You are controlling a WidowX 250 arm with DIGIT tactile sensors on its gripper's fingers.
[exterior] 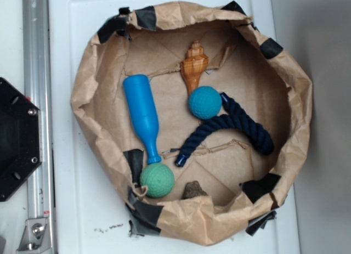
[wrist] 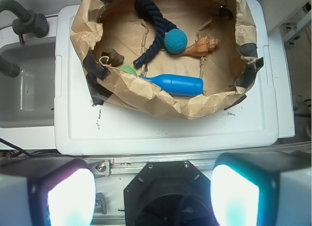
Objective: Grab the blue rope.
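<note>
Blue rope [wrist: 155, 34] untouched; reach hasn't started, by the look of it. Gripper [wrist: 152, 189] hangs wide open, empty, over the robot base, well short of the paper bin [wrist: 195, 106]. Next move: travel out over the rim, drop onto the rope's bare arc, clear of the teal ball [wrist: 175, 41] touching it and the bowling pin [wrist: 175, 84] nearby. Bin sits on a white lid [wrist: 161, 131]; grey sink [wrist: 27, 89] beside it.

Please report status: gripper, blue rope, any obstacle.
Gripper open, far from bin. Blue rope ungrasped, lying curved in paper bin. Teal ball touching rope.
</note>
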